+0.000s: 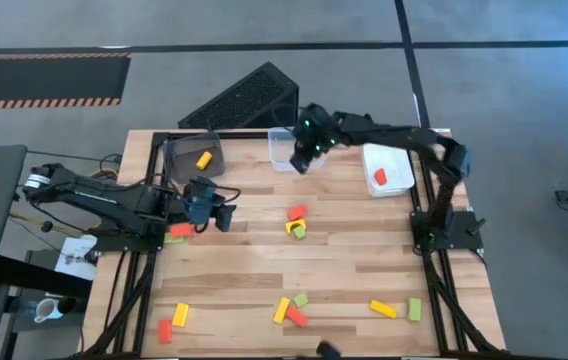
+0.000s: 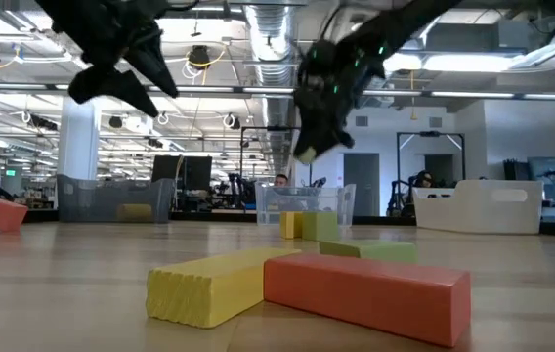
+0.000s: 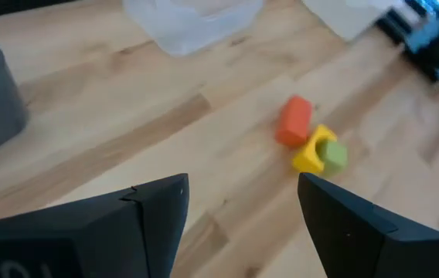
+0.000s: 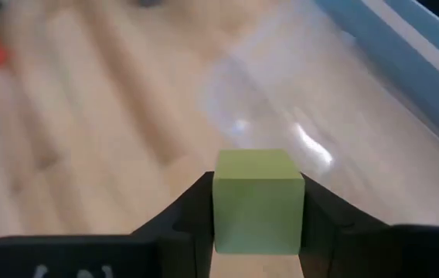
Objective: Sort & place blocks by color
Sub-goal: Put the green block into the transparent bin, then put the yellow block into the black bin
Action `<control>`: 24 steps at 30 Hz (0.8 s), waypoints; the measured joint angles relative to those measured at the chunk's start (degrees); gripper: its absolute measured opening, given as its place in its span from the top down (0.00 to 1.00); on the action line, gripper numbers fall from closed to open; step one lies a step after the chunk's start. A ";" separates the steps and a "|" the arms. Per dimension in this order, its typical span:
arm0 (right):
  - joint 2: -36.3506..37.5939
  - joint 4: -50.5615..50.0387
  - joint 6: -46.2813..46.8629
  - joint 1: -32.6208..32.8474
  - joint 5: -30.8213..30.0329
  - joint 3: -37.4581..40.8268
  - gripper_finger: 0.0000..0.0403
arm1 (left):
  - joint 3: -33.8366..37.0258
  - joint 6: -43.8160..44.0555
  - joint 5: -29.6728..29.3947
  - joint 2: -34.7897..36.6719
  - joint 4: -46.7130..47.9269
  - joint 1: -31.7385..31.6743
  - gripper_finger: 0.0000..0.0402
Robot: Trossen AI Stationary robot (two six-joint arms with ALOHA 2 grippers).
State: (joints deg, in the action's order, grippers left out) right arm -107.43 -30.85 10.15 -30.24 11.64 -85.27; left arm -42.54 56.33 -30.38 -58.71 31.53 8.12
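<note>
Between right gripper (image 4: 258, 202) fingers: green block (image 4: 258, 199) (underside hidden).

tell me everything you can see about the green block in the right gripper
The green block is a small, light green piece with flat matte faces and squared edges, solid-looking like painted wood or plastic. It sits pinched between the two dark fingers of the right gripper, one finger against each side, lifted off the table. It hangs above the clear bin at the table's far edge, touching nothing but the fingers.
</note>
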 joint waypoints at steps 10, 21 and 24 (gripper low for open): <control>-8.22 -1.85 -1.76 -7.46 0.34 -5.63 0.51 | 0.00 1.39 1.62 -3.31 -4.20 -4.51 0.44; -7.59 -5.59 -1.35 -7.67 0.51 -8.15 0.47 | 0.00 -9.05 8.08 -3.11 -4.23 -5.95 0.44; -6.66 -9.92 -1.09 -6.53 2.10 -9.91 0.48 | 0.00 -13.56 9.76 -3.11 -3.51 -5.95 0.44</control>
State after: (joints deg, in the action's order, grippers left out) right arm -114.10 -40.77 9.06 -36.76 13.74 -95.18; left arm -42.54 42.77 -20.62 -61.82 28.01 2.17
